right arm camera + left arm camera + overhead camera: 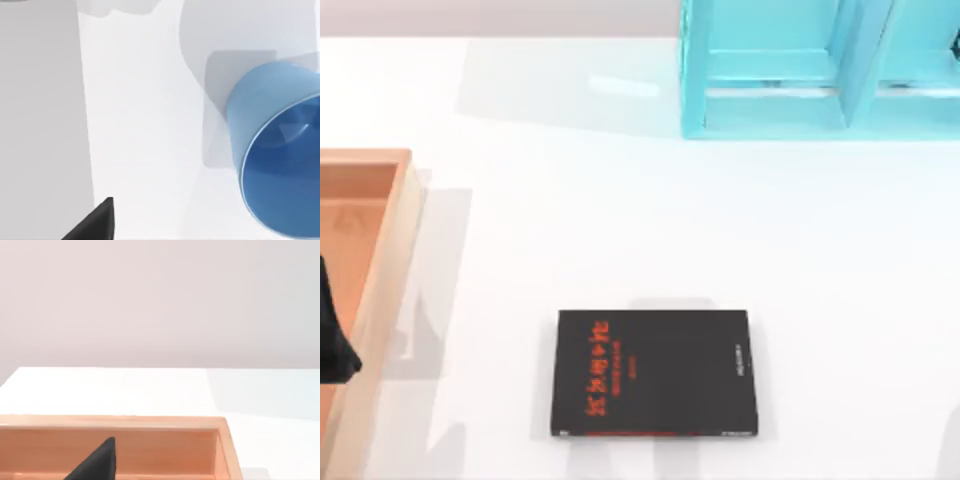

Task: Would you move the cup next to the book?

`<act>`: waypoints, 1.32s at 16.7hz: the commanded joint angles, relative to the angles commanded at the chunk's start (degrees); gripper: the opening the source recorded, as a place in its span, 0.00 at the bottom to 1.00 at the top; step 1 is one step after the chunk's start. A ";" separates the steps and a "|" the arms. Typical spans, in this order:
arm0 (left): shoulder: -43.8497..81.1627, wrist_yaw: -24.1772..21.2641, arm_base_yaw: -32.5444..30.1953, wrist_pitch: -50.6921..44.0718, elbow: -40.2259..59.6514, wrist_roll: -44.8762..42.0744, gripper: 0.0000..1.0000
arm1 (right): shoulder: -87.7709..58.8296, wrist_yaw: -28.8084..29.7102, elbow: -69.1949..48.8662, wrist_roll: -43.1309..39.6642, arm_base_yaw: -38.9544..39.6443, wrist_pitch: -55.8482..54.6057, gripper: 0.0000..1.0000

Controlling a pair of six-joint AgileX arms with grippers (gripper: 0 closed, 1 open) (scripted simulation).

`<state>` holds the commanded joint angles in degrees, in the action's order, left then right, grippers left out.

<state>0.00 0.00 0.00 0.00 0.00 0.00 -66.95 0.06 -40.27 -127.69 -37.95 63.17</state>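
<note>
The black book (655,373) with red-orange lettering lies flat near the front middle of the table. The blue cup (280,160) looms close in the right wrist view, its open mouth tilted toward the camera over the white tabletop. A dark fingertip (97,222) of my right gripper shows off to one side of the cup, apart from it. My left gripper (334,345) hangs over the wooden tray at the table's left edge, and one of its fingertips (97,462) shows in the left wrist view.
A wooden tray (390,250) runs along the left edge. A large turquoise shelf unit (820,70) stands at the back right. White tabletop lies on both sides of the book.
</note>
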 joint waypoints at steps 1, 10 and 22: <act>0.00 0.00 0.00 0.00 0.00 0.00 1.00 | -0.81 0.00 2.21 0.03 0.03 -3.13 1.00; 0.00 0.00 0.00 0.00 0.00 0.00 1.00 | -3.50 -0.01 10.31 0.09 0.08 -13.68 1.00; 0.00 0.00 0.00 0.00 0.00 0.00 1.00 | -3.50 -0.01 10.31 0.09 0.08 -13.68 0.10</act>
<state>0.00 0.00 0.00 0.00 0.00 0.00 -70.45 0.04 -29.96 -127.61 -37.88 49.50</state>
